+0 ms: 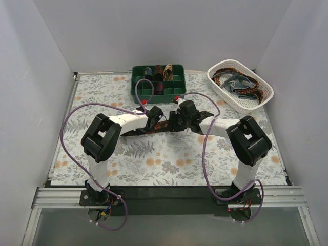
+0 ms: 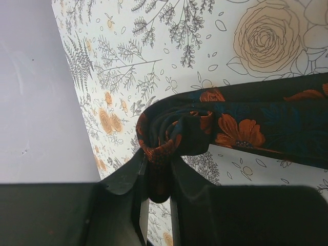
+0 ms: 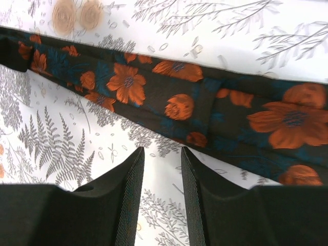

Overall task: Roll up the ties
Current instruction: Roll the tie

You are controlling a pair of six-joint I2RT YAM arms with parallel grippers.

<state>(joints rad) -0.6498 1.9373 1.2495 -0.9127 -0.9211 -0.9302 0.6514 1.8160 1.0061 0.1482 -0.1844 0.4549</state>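
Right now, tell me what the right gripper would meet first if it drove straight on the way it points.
Most likely the orange-flowered tie, lying across the path just beyond the right gripper. Depth is unclear: it might touch the tablecloth short of the tie first.

Desk [image 1: 169,164]: one tie [image 1: 165,125] is lying across the middle, running left to right. Left gripper [image 1: 152,119] is sitting at its coiled end, the coil lying between the fingers. Right gripper [image 1: 177,121] is hanging just right of it, beside the flat strip. Compartment tray [image 1: 137,88] is standing at far centre, rolled ties [image 1: 159,75] sitting in its cells. Basket [image 1: 241,105] is standing at far right, loose ties [image 1: 238,82] lying inside.
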